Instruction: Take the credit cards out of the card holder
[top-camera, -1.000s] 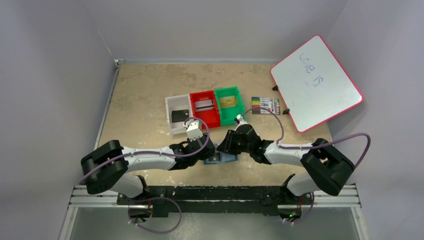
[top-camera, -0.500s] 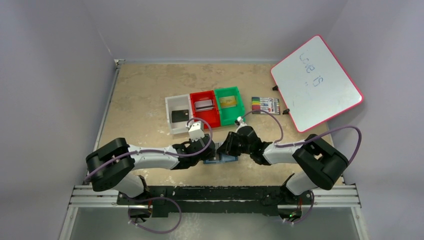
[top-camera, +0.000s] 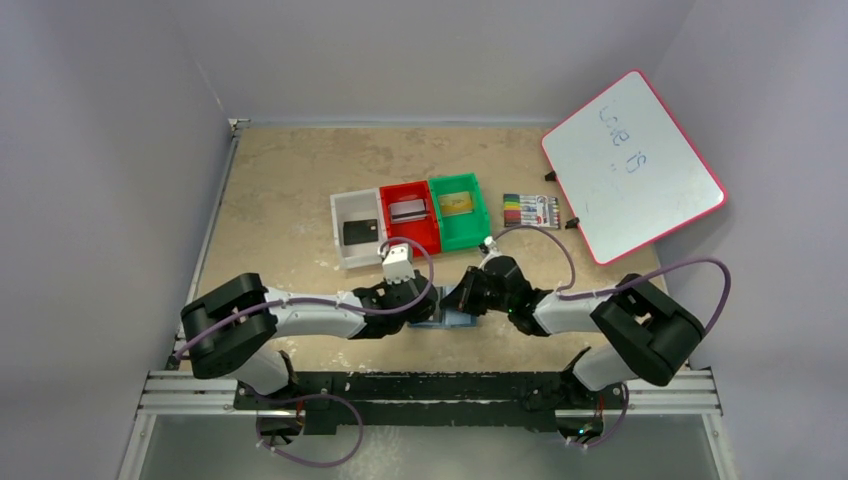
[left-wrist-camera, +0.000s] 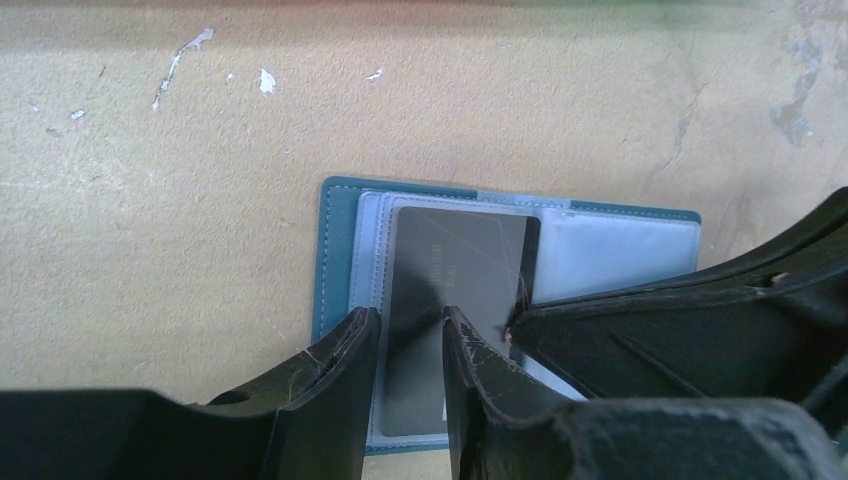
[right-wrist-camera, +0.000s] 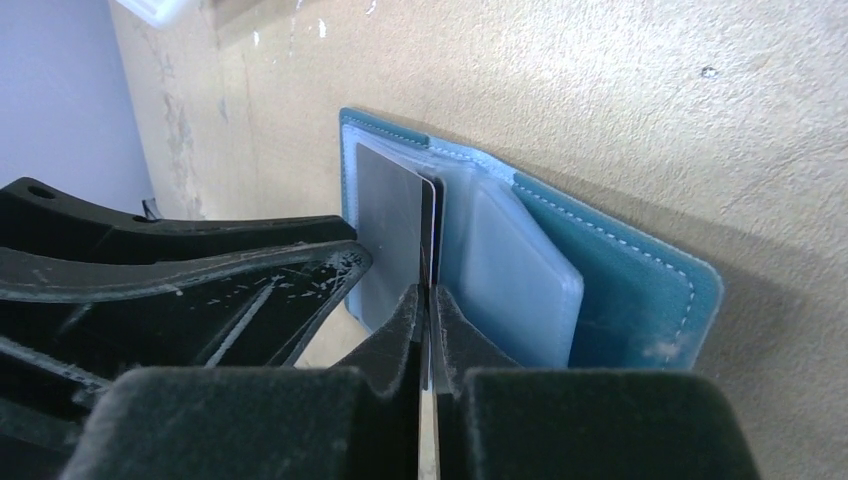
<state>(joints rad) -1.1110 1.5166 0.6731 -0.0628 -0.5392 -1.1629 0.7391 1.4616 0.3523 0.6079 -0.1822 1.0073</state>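
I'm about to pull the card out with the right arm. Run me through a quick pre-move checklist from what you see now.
1. Right gripper shut on the dark card at its edge: ok.
2. Card holder lying open on the table: ok.
3. Left gripper pinning the holder down: cannot tell. Its jaws stand apart, straddling the card at the holder's near edge.
4. Card free of the clear pocket: cannot tell.
5. Card out of the holder: not ok. It lies over one half of it.
6. Clearance between the two grippers: not ok. They sit side by side, almost touching.
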